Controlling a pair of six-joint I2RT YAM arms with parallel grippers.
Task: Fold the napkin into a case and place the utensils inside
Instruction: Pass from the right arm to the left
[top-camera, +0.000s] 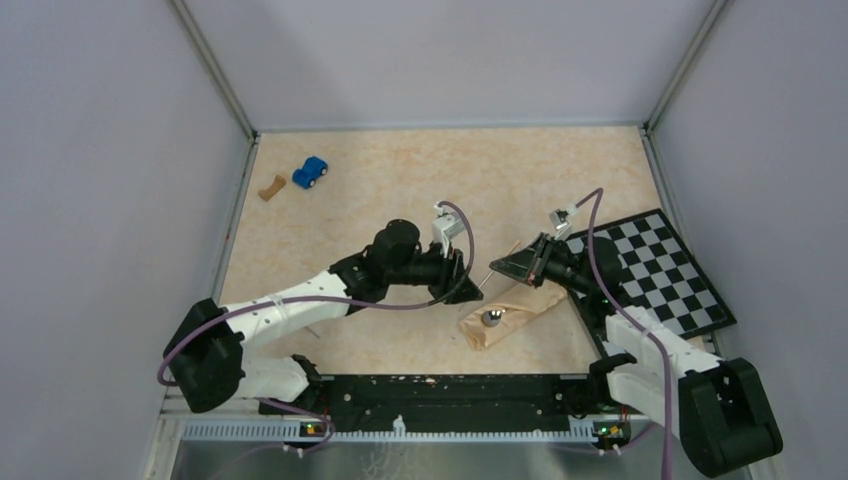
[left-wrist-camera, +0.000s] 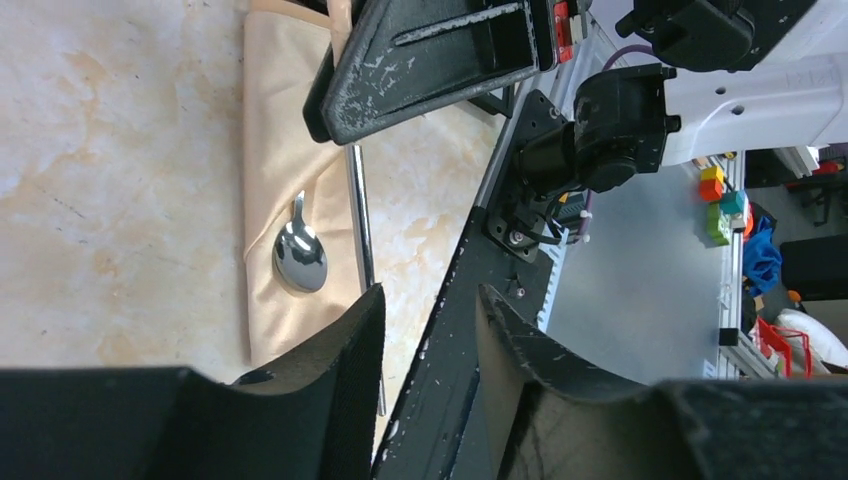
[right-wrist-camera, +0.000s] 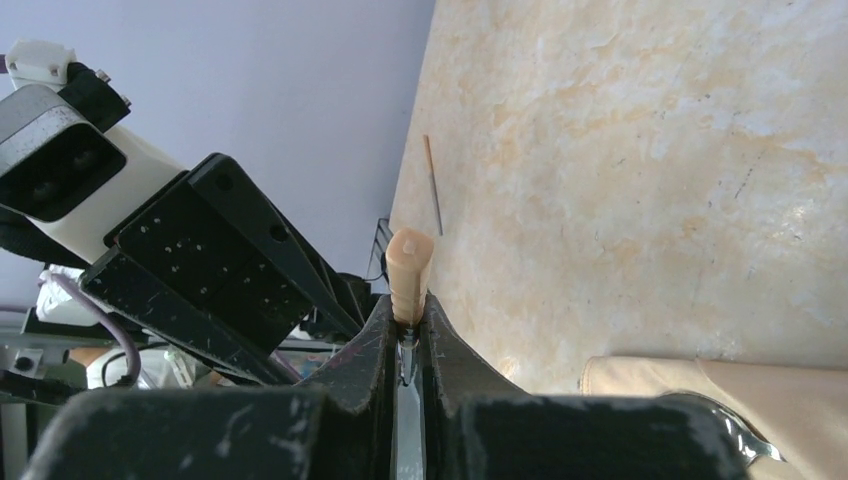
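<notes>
The napkin (top-camera: 512, 312) lies folded as a narrow tan-orange case near the table's front, and also shows in the left wrist view (left-wrist-camera: 285, 170). A spoon's bowl (top-camera: 492, 318) rests on it, also in the left wrist view (left-wrist-camera: 299, 257). My right gripper (top-camera: 497, 268) is shut on a utensil whose cream handle tip (right-wrist-camera: 409, 265) sticks out past the fingertips, held high above the table. A thin silvery shaft (left-wrist-camera: 359, 215) runs from under that gripper toward my left gripper. My left gripper (top-camera: 468, 287) is open and empty beside the case (left-wrist-camera: 430, 305).
A black-and-white checkerboard (top-camera: 662, 268) lies at the right. A blue toy car (top-camera: 310, 172) and a brown scrap (top-camera: 271, 186) sit at the back left. A thin orange stick (right-wrist-camera: 432, 185) lies on the table. The black base rail (top-camera: 450, 392) runs along the front edge.
</notes>
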